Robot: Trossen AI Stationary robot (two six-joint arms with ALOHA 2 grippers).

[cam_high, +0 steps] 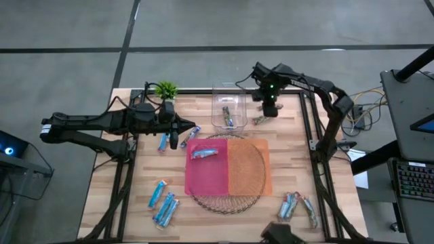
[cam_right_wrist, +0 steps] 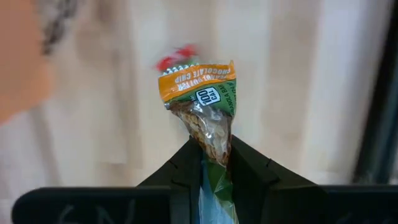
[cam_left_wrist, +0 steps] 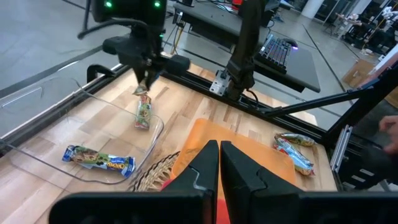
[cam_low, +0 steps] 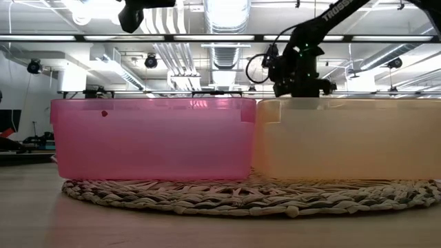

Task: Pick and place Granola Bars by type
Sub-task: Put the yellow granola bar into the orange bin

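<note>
On the left side of the table, the left gripper (cam_high: 182, 127) hovers with its fingers pressed together and nothing between them, over the edge of the pink bin (cam_high: 207, 168). Near it a blue granola bar (cam_high: 163, 141) lies with its long axis running toward the table's far edge, and further blue bars (cam_high: 163, 202) lie slanted by the near left corner. One blue bar (cam_high: 204, 154) rests crosswise in the pink bin; the orange bin (cam_high: 249, 166) beside it shows no contents, and both sit on a round woven mat (cam_low: 227, 196). The clear tray (cam_high: 227, 108) behind them holds one bar, roughly lengthwise (cam_left_wrist: 143, 115). Over the table to the right of the tray, the right gripper (cam_right_wrist: 210, 155) pinches a green-and-orange chocolate chip granola bar (cam_right_wrist: 205, 102) by one end, hanging vertically; its held end is hidden between the fingers. More bars (cam_high: 296, 207) lie at the near right, too small to read.
</note>
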